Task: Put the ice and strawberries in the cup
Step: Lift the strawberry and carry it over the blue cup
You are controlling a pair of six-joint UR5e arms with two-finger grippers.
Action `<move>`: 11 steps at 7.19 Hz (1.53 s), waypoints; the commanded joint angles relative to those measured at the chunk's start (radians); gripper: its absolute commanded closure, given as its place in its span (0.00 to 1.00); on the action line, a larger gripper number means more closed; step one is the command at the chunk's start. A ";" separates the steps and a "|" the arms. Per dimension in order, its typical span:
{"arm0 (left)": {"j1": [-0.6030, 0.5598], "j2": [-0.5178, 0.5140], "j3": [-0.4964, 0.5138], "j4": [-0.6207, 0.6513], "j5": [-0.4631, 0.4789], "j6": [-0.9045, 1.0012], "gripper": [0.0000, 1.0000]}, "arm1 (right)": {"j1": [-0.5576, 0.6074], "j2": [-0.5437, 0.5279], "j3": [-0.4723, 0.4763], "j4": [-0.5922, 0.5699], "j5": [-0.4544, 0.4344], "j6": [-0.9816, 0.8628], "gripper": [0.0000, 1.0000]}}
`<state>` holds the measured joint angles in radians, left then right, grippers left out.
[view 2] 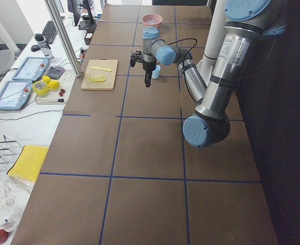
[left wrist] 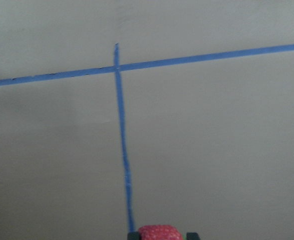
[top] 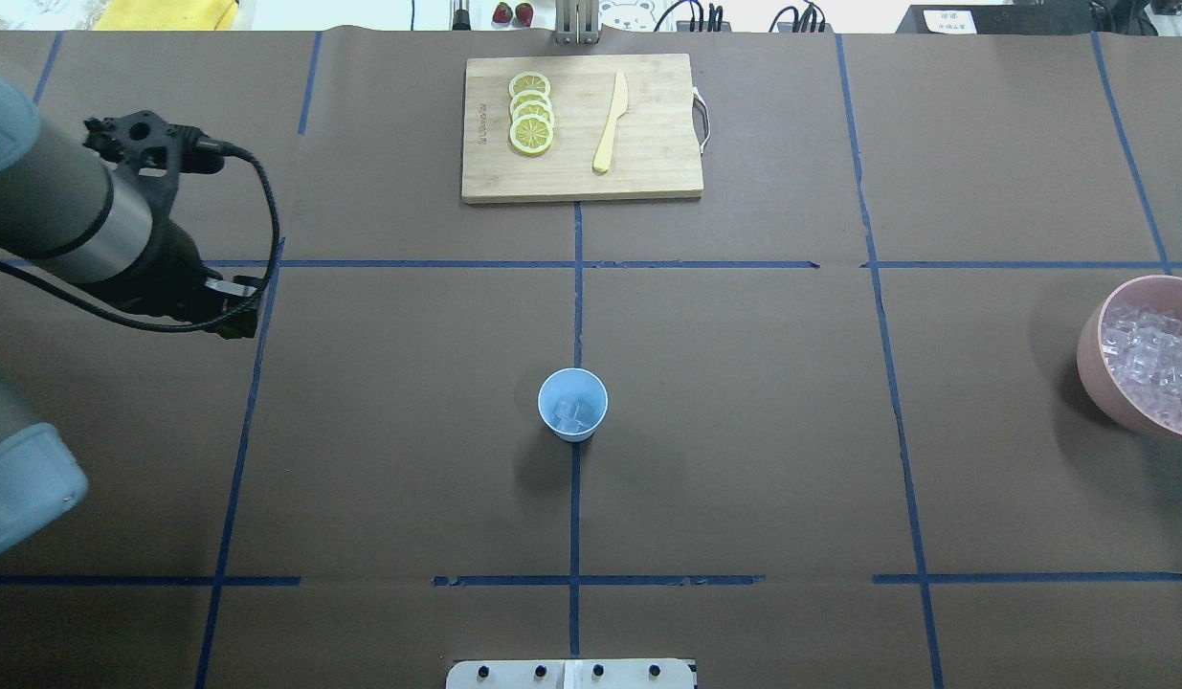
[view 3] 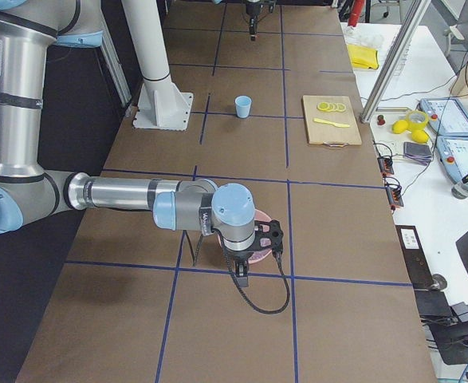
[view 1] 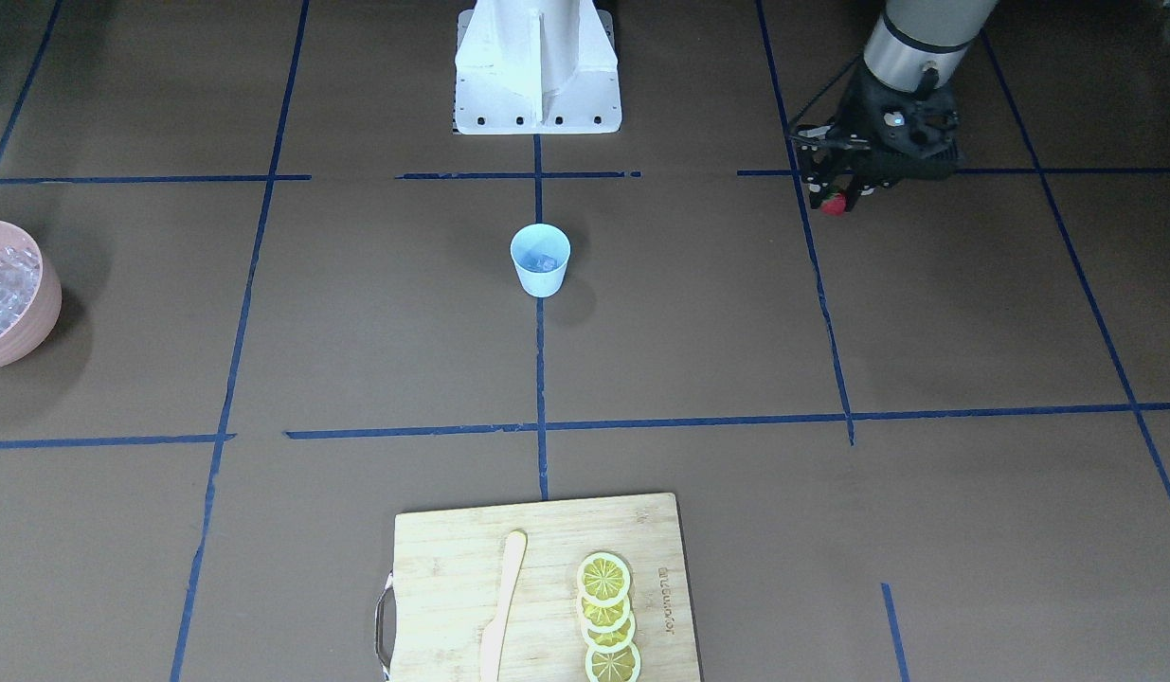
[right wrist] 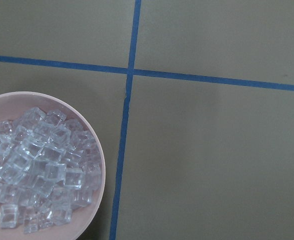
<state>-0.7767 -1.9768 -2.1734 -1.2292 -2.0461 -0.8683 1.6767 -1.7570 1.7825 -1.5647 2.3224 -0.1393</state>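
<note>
While the mark burned into the cutting board [view 1: 442, 568] was too small to read, the left gripper [view 1: 836, 199] pinched the strawberry [view 1: 835, 205] above the table [view 1: 973, 313], well apart from the cup [view 1: 540, 263], which held some ice [top: 573, 411]. Right gripper [view 3: 241, 279] hung by the pink bowl [top: 1088, 359]; whether it was spread or pressed together could not be told.

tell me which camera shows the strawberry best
The front-facing view: the strawberry shows clearly as a red dot pinched in the left hand. In the left wrist view it is large but cut off by the bottom edge. Overhead, the arm hides it; both side views make it too small to tell.
</note>
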 commanded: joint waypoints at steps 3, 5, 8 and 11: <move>0.201 -0.383 0.270 0.048 0.137 -0.318 1.00 | 0.000 0.001 0.000 0.000 0.002 0.007 0.01; 0.250 -0.509 0.383 0.048 0.153 -0.410 0.99 | 0.000 0.001 0.000 0.000 0.002 0.009 0.01; 0.341 -0.522 0.408 0.016 0.216 -0.489 0.99 | 0.000 -0.001 -0.002 0.000 0.002 0.009 0.01; 0.359 -0.516 0.516 -0.105 0.236 -0.512 0.99 | 0.000 -0.001 -0.002 -0.002 0.000 0.009 0.01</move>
<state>-0.4208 -2.4946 -1.6928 -1.2929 -1.8139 -1.3727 1.6767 -1.7573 1.7810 -1.5650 2.3226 -0.1303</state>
